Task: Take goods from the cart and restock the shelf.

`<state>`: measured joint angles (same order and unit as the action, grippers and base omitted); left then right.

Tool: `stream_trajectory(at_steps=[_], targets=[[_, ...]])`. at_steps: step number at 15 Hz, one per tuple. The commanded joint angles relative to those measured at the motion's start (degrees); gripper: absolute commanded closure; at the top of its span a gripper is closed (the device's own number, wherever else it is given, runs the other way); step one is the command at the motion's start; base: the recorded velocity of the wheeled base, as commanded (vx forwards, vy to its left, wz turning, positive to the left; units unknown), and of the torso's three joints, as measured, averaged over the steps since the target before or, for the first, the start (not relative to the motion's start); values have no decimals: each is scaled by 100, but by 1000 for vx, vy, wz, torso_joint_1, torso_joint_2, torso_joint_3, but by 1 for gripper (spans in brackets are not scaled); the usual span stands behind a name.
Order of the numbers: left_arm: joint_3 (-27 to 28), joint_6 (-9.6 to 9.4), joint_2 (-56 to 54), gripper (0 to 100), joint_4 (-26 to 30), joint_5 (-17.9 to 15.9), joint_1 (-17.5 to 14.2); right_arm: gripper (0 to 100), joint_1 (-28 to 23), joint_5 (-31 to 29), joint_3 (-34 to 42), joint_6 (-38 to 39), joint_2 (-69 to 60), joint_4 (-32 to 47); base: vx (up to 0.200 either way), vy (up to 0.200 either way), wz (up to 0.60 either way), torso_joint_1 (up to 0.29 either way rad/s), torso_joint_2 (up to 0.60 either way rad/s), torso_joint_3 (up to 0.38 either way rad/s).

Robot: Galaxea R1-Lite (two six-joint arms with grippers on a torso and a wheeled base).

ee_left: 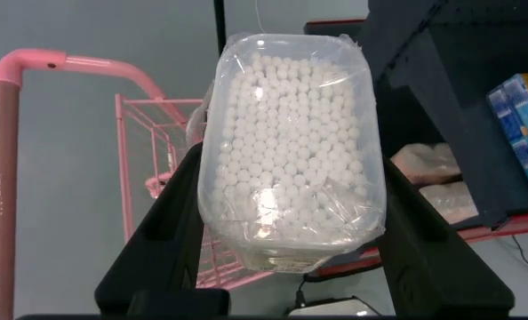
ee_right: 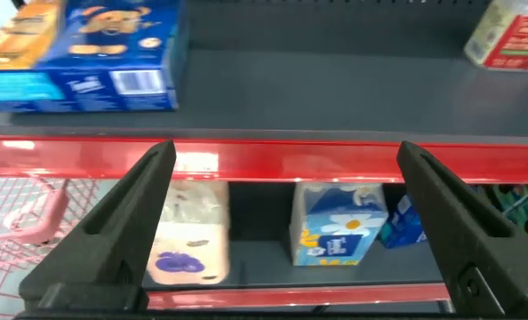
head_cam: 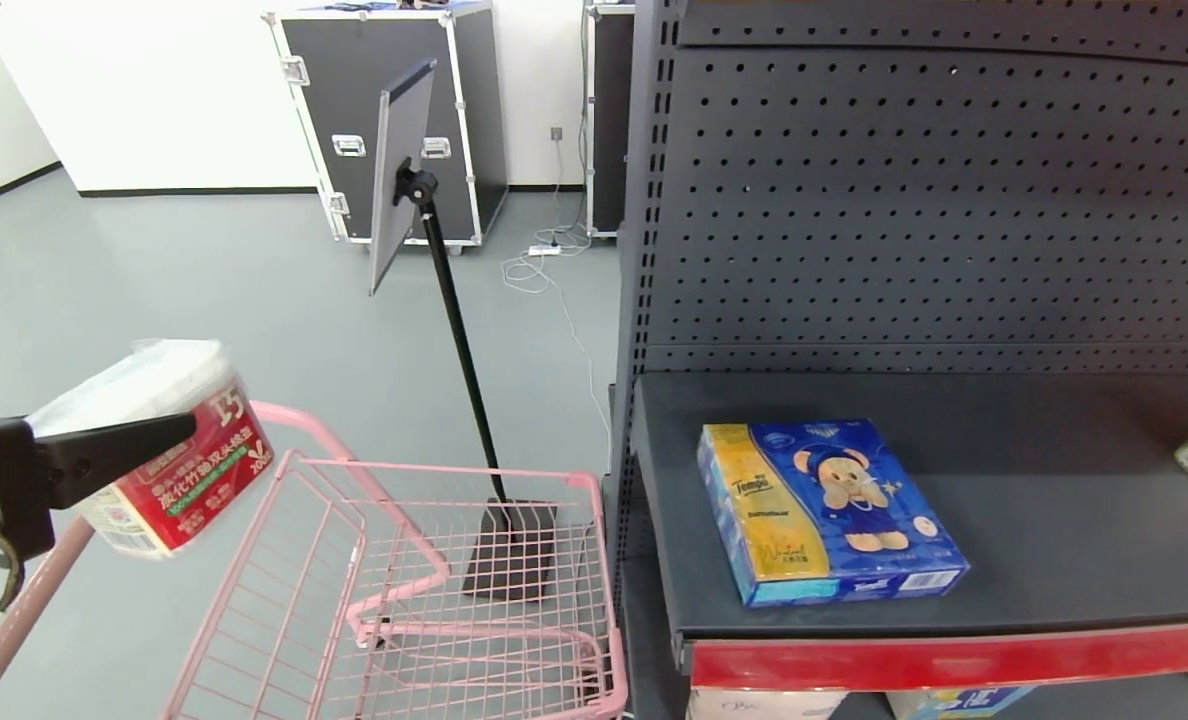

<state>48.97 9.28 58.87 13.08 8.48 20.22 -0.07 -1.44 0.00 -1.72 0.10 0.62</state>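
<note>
Left wrist view has the left tool clamped on both sides of a clear tub of cotton swabs, wrapped in film. The tub is held in the air above the handle end of the pink cart, left of the shelf. The right tool gapes wide with nothing in it, facing the shelf's red front edge. A blue tissue pack lies flat on the shelf.

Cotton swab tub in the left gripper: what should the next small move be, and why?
Probably carry the cotton swab tub rightward to the bare part of the shelf beside the blue tissue box. The left gripper is shut on it, and it hangs over the left side of the pink cart, short of the shelf.
</note>
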Motion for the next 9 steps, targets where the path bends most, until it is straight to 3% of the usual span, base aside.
stream_trajectory(at_steps=[1,9], targets=[[-1,4,11,100,10,4,-1,0,-1,3,0,-4,-1,-1,0,-200,0,2,7,2],[16,-40,81,100,-104,-5,-1,0,-1,3,0,-4,-1,-1,0,-200,0,1,-1,2]])
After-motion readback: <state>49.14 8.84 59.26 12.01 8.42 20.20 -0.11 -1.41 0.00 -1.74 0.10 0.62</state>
